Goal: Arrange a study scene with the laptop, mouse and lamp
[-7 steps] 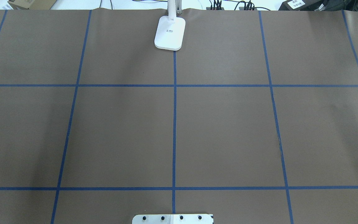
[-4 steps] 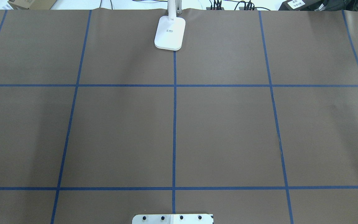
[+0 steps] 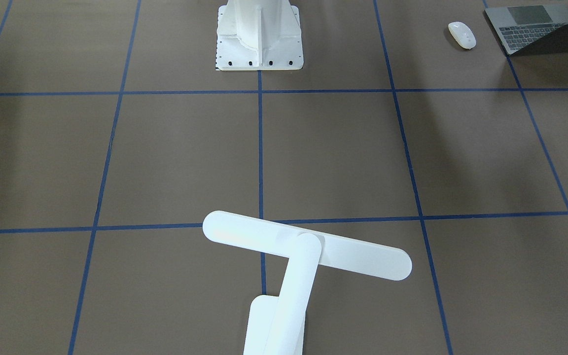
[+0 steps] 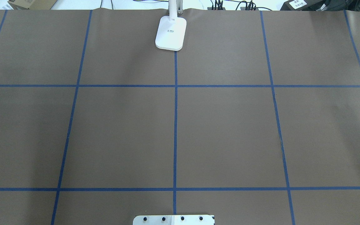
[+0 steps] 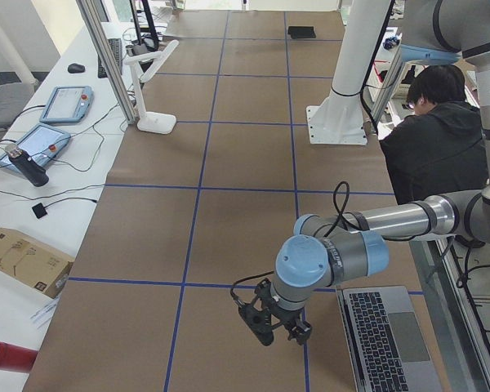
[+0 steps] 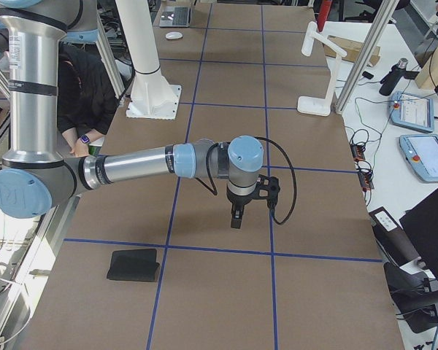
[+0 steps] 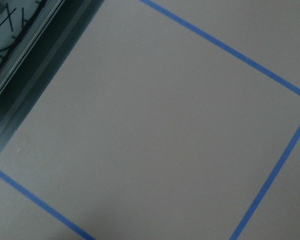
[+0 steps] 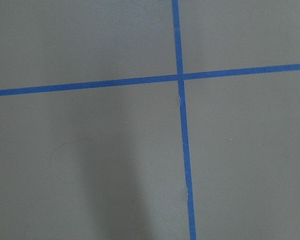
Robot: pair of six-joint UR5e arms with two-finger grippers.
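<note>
Brown paper with a blue tape grid is covering the table (image 4: pixel 230 131), and I am seeing almost nothing of the study scene laid out on it yet. The laptop (image 3: pixel 535 27) is sitting open at the robot's edge of the table, far out on its left side. The lamp (image 3: pixel 306 246) is standing well apart from it at the opposite edge, on the centre line. The mouse (image 3: pixel 462 35) is lying just beside the laptop, toward the pedestal. I am judging that all three need gathering into one arrangement, so the task is barely starting. The left gripper (image 5: pixel 273 328) is hovering above the table next to the laptop's corner. The right gripper (image 6: pixel 236 219) is hanging over bare paper on the other half. Neither seems to be carrying anything, and their fingers are spread wide open.
</note>
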